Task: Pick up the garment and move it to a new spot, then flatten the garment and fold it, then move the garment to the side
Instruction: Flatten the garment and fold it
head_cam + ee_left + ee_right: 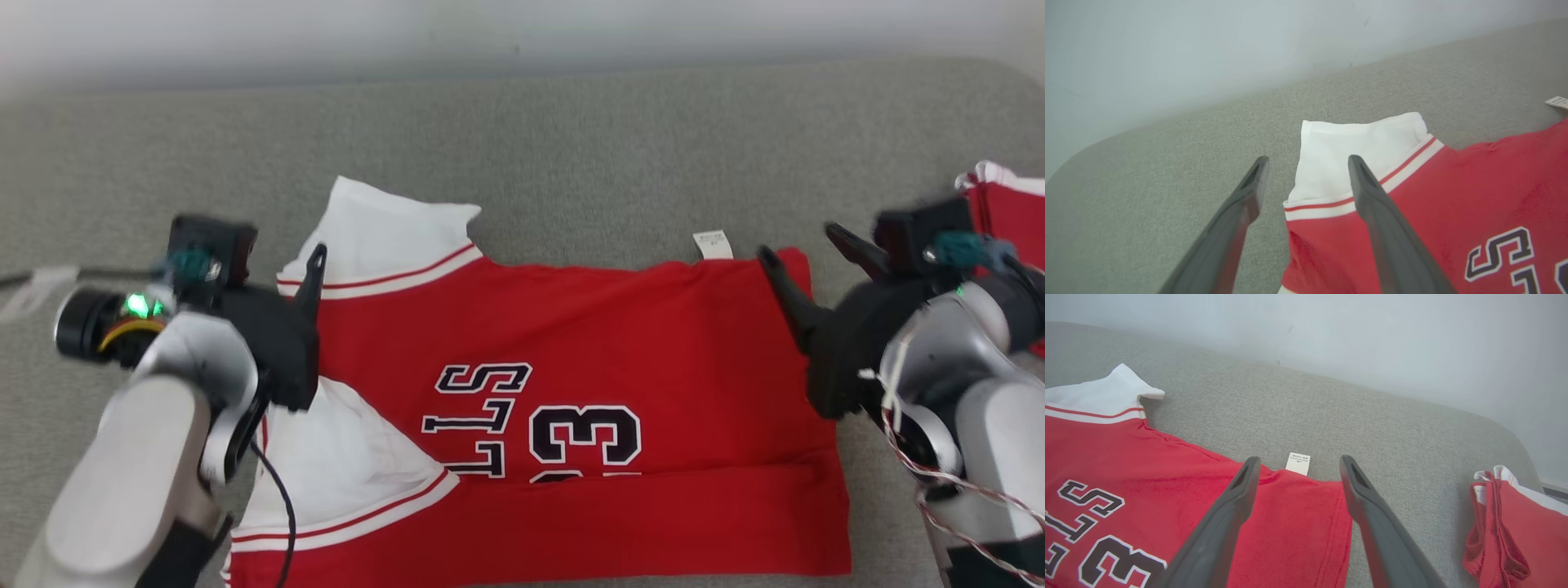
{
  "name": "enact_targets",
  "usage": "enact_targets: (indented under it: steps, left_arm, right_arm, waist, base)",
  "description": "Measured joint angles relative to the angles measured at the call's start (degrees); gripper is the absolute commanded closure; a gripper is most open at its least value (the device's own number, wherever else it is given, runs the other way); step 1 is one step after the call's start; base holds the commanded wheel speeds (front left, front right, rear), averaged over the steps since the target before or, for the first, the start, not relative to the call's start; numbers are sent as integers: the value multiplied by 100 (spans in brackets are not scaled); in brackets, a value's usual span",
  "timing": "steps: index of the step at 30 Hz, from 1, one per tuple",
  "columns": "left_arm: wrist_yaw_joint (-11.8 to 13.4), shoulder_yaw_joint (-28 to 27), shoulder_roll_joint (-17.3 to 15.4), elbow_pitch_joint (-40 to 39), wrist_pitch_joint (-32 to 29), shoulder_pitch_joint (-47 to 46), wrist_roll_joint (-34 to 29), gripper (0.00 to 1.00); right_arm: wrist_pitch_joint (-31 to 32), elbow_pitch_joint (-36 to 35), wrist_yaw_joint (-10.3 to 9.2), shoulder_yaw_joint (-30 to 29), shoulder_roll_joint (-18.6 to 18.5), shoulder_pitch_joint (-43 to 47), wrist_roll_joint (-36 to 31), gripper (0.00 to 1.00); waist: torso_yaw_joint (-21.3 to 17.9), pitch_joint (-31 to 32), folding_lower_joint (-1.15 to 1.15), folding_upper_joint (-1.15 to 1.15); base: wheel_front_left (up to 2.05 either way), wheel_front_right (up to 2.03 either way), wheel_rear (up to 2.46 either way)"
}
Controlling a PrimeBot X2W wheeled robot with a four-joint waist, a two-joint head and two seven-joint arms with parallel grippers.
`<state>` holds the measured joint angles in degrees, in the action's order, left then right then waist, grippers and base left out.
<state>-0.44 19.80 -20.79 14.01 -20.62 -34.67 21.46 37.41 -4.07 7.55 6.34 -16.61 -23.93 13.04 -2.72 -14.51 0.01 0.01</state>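
Garment (pixel 588 327) flat on surface (pixel 571 147), near strip folded over. Left fingers (pixel 1245 208) and right fingers (pixel 1233 510) spread, empty, above its far corners, evidently staged for next fold.

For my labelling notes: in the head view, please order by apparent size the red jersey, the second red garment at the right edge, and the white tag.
1. red jersey
2. second red garment (partly cut off at the edge)
3. white tag

Garments: two. One spread jersey (pixel 620 343), one folded garment (pixel 1008 216) at the surface's (pixel 571 147) right edge. One white label (pixel 712 243). Hands: two, left hand (pixel 1308 160) and right hand (pixel 1298 460).
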Motion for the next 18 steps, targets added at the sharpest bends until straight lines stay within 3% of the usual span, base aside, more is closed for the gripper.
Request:
enact_targets:
  steps: [8, 18]
  left_arm:
    - [-183, 132, 149, 1842, -457, -1585, -76, 0]
    - [-110, 116, 7, 2764, -336, -2268, -175, 0]
  right_arm:
    - [-123, 573, 0, 910, -155, -1149, 137, 0]
    - [-383, 855, 0, 1089, -169, -1376, 158, 0]
  waist:
    - [-315, -678, 1, 1]
    - [-733, -1154, 0, 0]
  base:
    - [0, 0, 0]
    - [0, 0, 0]
